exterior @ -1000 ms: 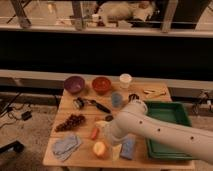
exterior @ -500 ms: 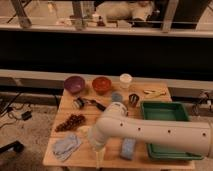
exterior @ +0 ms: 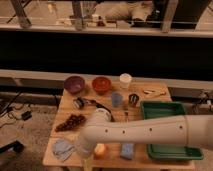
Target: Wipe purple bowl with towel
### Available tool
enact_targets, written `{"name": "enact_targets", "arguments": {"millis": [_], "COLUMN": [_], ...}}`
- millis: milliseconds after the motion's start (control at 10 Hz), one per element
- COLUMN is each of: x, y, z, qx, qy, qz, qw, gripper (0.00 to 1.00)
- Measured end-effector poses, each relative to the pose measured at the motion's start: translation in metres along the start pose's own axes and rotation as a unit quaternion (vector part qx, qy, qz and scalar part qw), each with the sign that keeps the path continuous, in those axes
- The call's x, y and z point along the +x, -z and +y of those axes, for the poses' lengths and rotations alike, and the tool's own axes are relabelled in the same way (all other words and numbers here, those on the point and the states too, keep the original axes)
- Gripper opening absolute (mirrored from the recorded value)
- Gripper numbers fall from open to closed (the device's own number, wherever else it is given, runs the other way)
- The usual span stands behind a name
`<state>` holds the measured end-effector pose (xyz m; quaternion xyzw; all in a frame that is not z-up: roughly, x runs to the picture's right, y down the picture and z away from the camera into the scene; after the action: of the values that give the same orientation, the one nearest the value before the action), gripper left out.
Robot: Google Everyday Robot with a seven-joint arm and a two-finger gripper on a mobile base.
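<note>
The purple bowl [exterior: 74, 84] stands upright at the back left of the wooden table [exterior: 160, 96]. A crumpled grey-blue towel [exterior: 62, 148] lies at the table's front left corner. My white arm reaches in from the right across the front of the table. Its end, with the gripper [exterior: 86, 156], hangs at the front edge just right of the towel, far from the bowl. The arm hides part of the table's front.
An orange bowl [exterior: 101, 84], a white cup [exterior: 125, 80], a blue cup [exterior: 116, 99] and a dark cup [exterior: 133, 99] stand behind the arm. Grapes [exterior: 72, 121], a can [exterior: 78, 103], a fruit [exterior: 101, 150] and a blue sponge [exterior: 127, 150] lie nearby. A green tray [exterior: 150, 107] sits right.
My arm has swung left and down across the front of the table, bringing the gripper from the middle to beside the towel.
</note>
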<state>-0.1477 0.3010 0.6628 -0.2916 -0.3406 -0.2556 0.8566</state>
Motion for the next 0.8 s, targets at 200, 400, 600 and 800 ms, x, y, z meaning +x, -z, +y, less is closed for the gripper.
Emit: {"name": "enact_targets", "arguments": {"millis": [200, 400, 600, 800], "x": [-0.006, 0.001, 0.012, 0.013], "y": [-0.018, -0.036, -0.050, -0.057], "z": [-0.022, -0.049, -0.053, -0.052], "qx": [-0.001, -0.002, -0.009, -0.016], "qy": [0.013, 0.019, 0.013, 0.011], "qz": [-0.003, -0.002, -0.003, -0.006], "qw": [0.9999, 0.9998, 0.9999, 0.9998], "gripper": [1.00, 1.00, 1.00, 1.00]}}
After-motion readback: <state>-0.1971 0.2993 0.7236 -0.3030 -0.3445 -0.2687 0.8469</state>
